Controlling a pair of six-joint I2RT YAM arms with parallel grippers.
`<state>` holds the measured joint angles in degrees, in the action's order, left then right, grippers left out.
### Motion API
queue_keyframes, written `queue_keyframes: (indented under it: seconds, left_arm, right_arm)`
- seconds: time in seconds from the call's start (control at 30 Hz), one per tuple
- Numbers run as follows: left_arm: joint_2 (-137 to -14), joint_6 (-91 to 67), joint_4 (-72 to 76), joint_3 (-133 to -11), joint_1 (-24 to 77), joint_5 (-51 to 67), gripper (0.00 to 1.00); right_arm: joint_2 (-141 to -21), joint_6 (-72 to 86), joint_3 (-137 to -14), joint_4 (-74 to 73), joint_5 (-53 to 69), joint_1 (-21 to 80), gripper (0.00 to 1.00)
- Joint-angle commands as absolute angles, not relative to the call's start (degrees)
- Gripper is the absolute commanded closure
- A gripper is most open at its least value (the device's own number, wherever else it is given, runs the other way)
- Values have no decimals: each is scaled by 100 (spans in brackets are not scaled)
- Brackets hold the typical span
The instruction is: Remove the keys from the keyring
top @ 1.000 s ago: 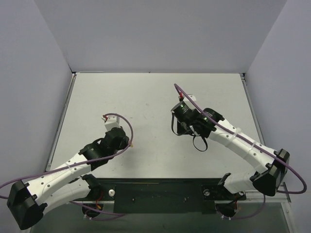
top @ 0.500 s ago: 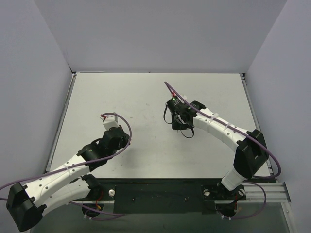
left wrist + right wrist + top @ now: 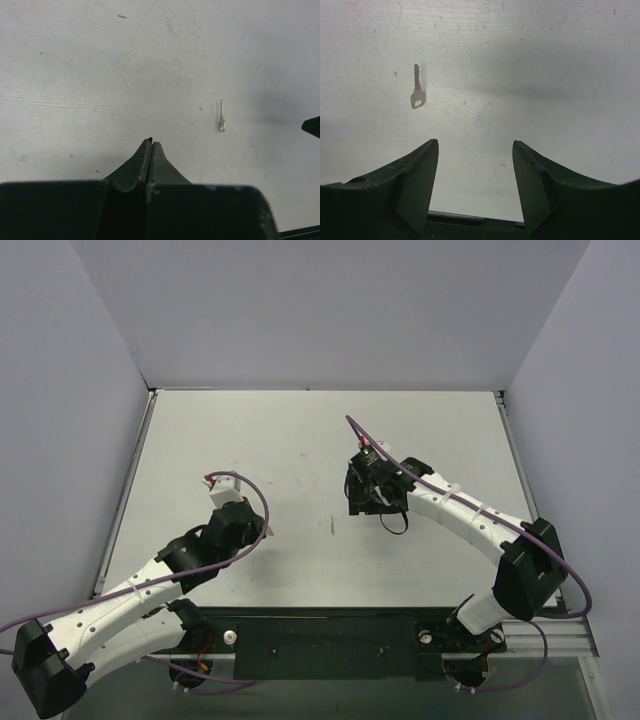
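Note:
The key point(image 3: 417, 95) is a tiny silver piece lying flat on the white table, alone and off the ring. It also shows in the left wrist view as the key point(image 3: 221, 120), and from above as a small dark mark, the key point(image 3: 334, 525). My right gripper point(image 3: 475, 142) is open and empty, just right of and behind the key; from above the right gripper point(image 3: 353, 500) hangs over the table's middle. My left gripper point(image 3: 151, 141) is shut. From above, the keyring point(image 3: 270, 531) is a yellow-orange speck sticking out at its tip; the left wrist view hides it.
The white table point(image 3: 300, 430) is walled by grey panels on three sides. A black rail point(image 3: 320, 635) with the arm bases runs along the near edge. Purple cables loop off both wrists. A dark finger point(image 3: 312, 126) of the right gripper juts in at the left wrist view's right edge.
The right gripper has gone from shut to open, and the arm has come down. The key now lies on the table between the two grippers. The left arm has barely moved.

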<state>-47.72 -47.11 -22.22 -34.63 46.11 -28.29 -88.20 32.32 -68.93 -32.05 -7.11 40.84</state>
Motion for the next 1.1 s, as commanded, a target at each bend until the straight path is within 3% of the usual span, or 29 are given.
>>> queue_keyframes:
  seconds: [0.0,0.3,0.43,0.57,0.7,0.87,0.97,1.07]
  left_arm:
    - [-4676,-4536,-2321,-3937,4588,-2840,100]
    - [-4465,-3973,-2585,-4483,4597,-2303,100]
    - [-4377,-3463,-2907,-4614,4562,-1811,100]
    - [-4632,-3357,-3444,-5045,4562,-2275,100]
    - [-4605,-3305,-3498,-5168,4553,-2486,100]
    - [-4859,-3068,-3533,-5413,4483,-2610,100]
    - [-5185,-2936,-3744,-5747,4193,-2584,100]
    - [-5553,-2708,-3884,-6002,3737,-2400,100]
  right_arm:
    - [-7921,3436,-6505,-3191,-1150,4244,43]
    - [-6620,3463,-5170,-2489,-3021,5500,38]
    - [-6128,3805,-4502,-2101,-3259,5756,41]
    - [-5600,4122,-3598,-1548,-3874,6142,43]
    - [-5441,4919,-3165,-1863,-4298,6293,51]
    - [-5520,5457,-2813,-2021,-4394,6661,53]
    - [-5397,5423,-2778,-1890,-4588,6934,30]
    - [-5449,5458,-2707,-1819,-4623,6979,25]
